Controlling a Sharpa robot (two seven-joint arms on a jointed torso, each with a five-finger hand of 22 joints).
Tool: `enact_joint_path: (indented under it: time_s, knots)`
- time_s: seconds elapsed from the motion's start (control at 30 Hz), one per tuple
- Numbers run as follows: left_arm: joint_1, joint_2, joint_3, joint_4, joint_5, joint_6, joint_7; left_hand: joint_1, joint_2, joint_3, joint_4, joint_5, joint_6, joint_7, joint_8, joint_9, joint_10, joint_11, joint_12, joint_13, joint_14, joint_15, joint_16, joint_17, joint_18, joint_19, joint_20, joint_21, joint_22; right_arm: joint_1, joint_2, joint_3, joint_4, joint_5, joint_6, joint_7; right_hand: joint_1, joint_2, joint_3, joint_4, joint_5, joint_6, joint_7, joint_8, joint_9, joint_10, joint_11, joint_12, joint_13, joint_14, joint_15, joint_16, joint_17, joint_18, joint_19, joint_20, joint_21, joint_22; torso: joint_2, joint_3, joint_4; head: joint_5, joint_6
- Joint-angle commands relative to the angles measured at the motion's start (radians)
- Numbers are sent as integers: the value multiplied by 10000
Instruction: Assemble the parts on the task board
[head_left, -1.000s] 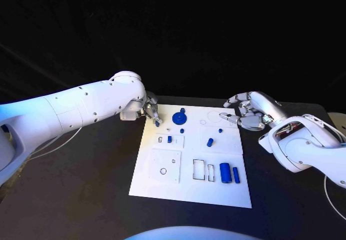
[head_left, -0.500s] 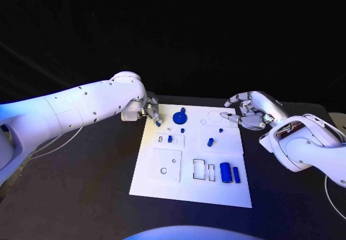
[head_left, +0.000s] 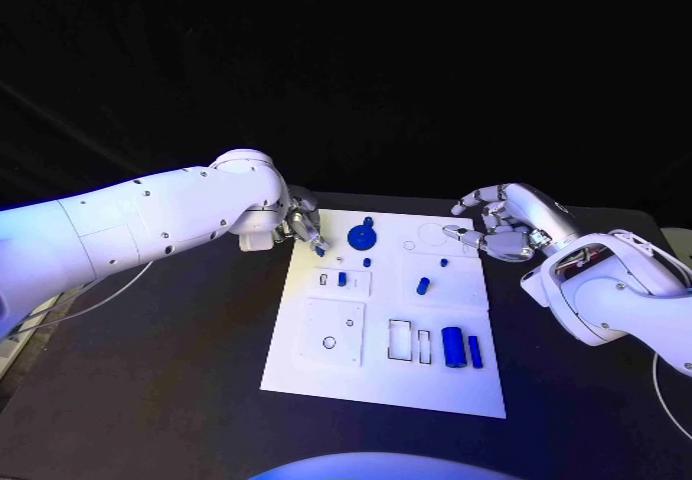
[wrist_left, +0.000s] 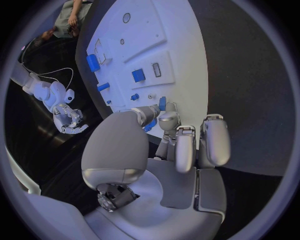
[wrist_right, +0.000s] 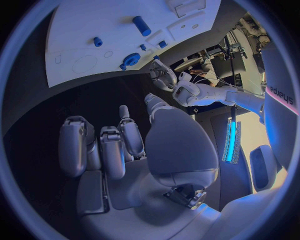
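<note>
Most of the task board (head_left: 378, 370) lies nearer than both sets of fingertips, a white plate with several outlined recesses unfilled, so the assembly looks only partly done. The left hand (head_left: 302, 226) sits at the board's far corner on its own side, fingers drawn together around a small blue part (wrist_left: 162, 103) held at their tips, just beside the blue gear (head_left: 359, 236). The right hand (head_left: 495, 228) hovers off the opposite far corner, fingers loosely curled and apart, holding nothing. The large blue cylinder (head_left: 451, 346) and the slim blue bar (head_left: 472, 350) lie loose by the near edge, well apart from either hand's fingers, next to empty rectangular outlines. Smaller blue pieces (head_left: 421, 285) sit mid-board; whether they are seated cannot be told.
</note>
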Motion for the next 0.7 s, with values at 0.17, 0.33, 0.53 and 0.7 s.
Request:
enact_joint_path:
  time_s: [0.17,0.33,0.53,0.7]
  knots:
    - [-114,-511,6,903,628,-1111,103,-238,-57,1989,-1819,140,103,-63,64,239,102,-12,29,-8,980,-81,-2,2420,-85,109,-19,52,50,-8,16,0,-20,15,-5,58,-29,54,-30,-8,43,-64,14,70,-12,-37,-10,-31,487,963,-55,-30,2328,67,-106,-11,-76,1100,4,-9,-9,0,1]
    - [-278,-842,4,1466,590,-1409,112,-354,-129,2125,-1895,313,150,-79,84,261,161,-31,45,3,983,-100,3,2428,-94,137,-39,76,93,-20,31,0,-40,51,37,71,-28,54,-29,-8,48,-65,14,71,-12,-72,-10,-68,450,926,-55,-89,2184,103,-186,-11,-237,1006,10,-18,-11,-44,-7]
    - [-478,-1067,2,1848,253,-1500,107,-482,-205,2225,-1967,603,195,-97,106,291,207,-49,42,-9,987,-118,10,2441,-101,157,-59,93,124,-41,43,0,-44,86,93,77,-21,64,-17,-11,65,-71,13,78,-13,-106,-12,-106,416,889,-58,-148,2047,139,-267,-13,-402,914,15,-33,10,-61,-29]
    - [-580,-1169,1,2001,-1,-1389,94,-521,-246,2273,-2030,792,220,-106,109,303,195,-59,-22,-97,985,-129,7,2434,-103,164,-69,100,137,-51,54,0,-54,279,126,173,20,90,58,-13,74,-104,-3,142,-22,-626,-33,-722,-154,665,-88,-542,1284,338,-749,-35,-1431,341,5,-26,2,-24,-13]
